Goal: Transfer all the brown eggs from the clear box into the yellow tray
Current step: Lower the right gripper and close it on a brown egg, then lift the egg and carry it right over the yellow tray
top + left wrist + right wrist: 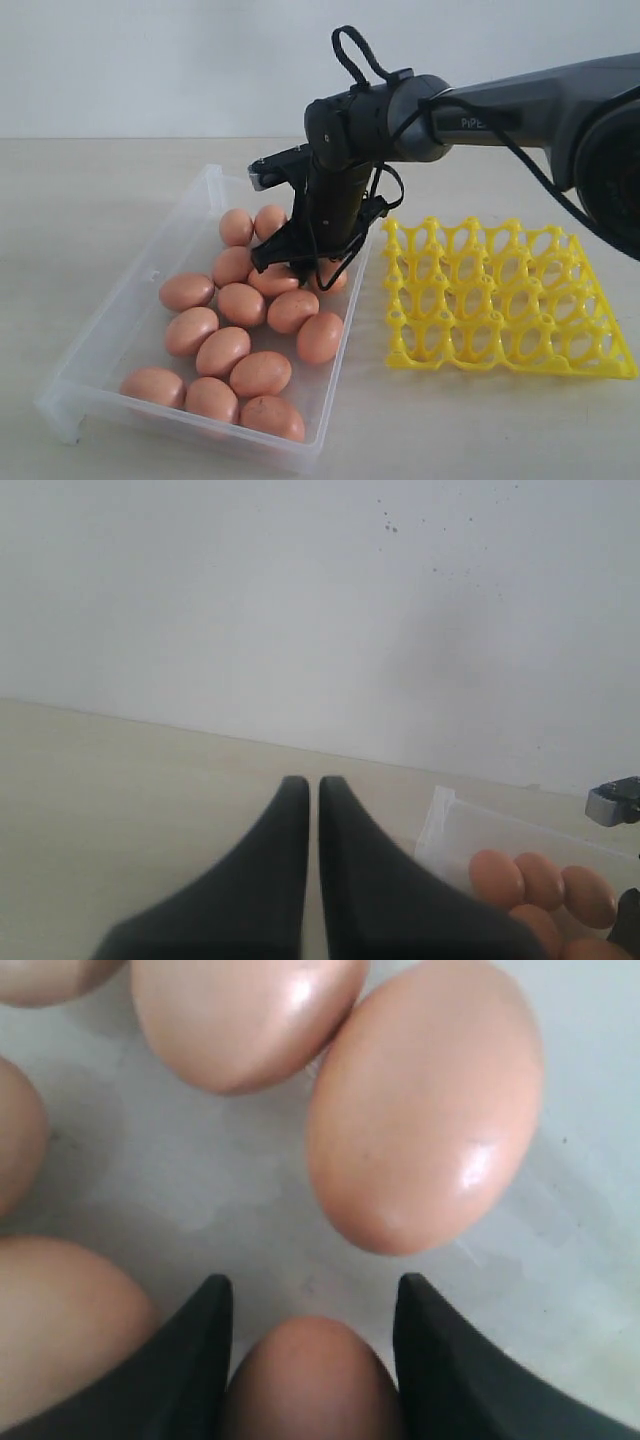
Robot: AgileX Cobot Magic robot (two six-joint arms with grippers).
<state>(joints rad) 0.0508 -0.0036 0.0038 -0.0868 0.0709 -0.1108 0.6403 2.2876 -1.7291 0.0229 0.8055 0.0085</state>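
Several brown eggs [240,303] lie in the clear box [128,300] on the left of the table. My right gripper [303,266] reaches down into the far part of the box among them. In the right wrist view that gripper [312,1280] has one brown egg [310,1385] between its two black fingers, which touch its sides; the egg rests on the box floor [190,1180]. The yellow tray [500,300] stands to the right of the box, its cups holding nothing. My left gripper [314,782] is shut with nothing in it, above the bare table, and does not show in the exterior view.
More eggs [425,1100] lie close ahead of the right fingers and on the left side. The box's far left corner [448,822] and a few eggs [497,878] show beside the left gripper. A white wall backs the beige table [90,200].
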